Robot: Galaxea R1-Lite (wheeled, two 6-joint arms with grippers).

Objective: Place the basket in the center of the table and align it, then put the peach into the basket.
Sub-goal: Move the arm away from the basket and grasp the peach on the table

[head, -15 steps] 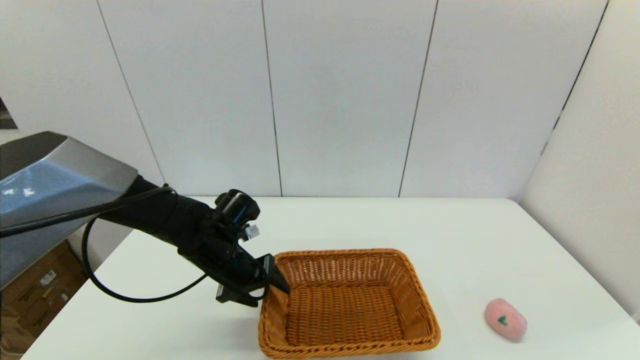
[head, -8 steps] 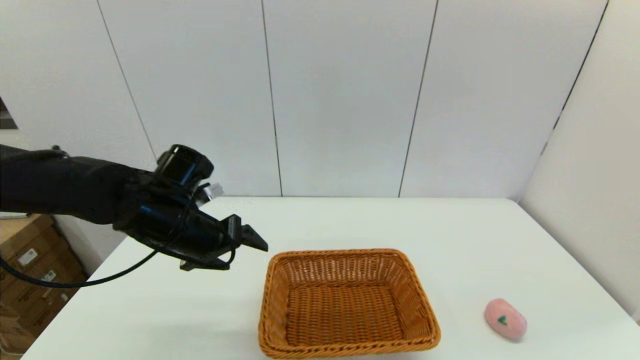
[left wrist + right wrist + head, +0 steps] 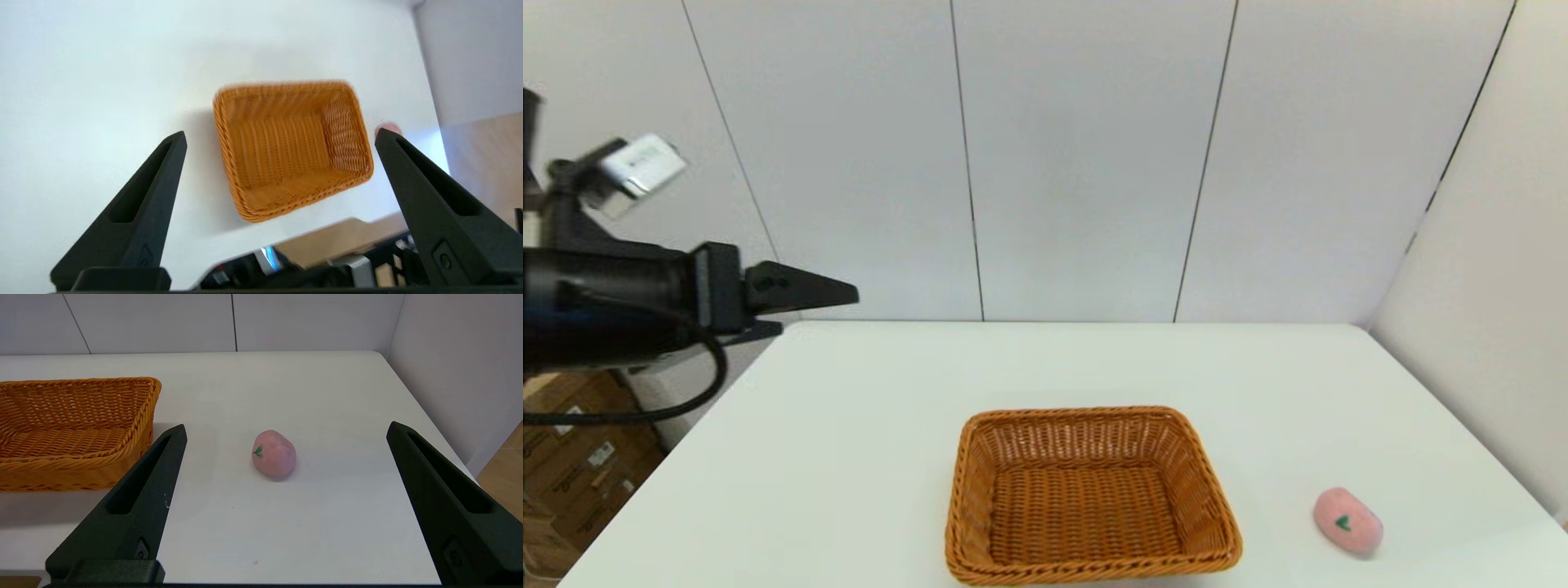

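The orange-brown wicker basket [image 3: 1086, 414] stands empty on the white table [image 3: 849, 457], near the front edge and about mid-width. The pale pink peach [image 3: 1347, 521] lies on the table to its right, apart from it. My left gripper [image 3: 817, 310] hangs open, high above the table's far left corner, well clear of the basket [image 3: 343, 122]; a sliver of the peach [image 3: 388, 127] shows beside one finger. My right gripper [image 3: 287, 426] is open and low near the table's front, with the peach [image 3: 274, 453] ahead between its spread fingers and the basket [image 3: 143, 416] off to one side.
Cardboard boxes [image 3: 580, 474] sit on the floor past the table's left edge. A panelled wall runs behind the table and another wall [image 3: 1486, 327] stands close to its right edge.
My left gripper has left the basket's left rim, risen and drawn back to the upper left. Basket and peach have stayed where they were.
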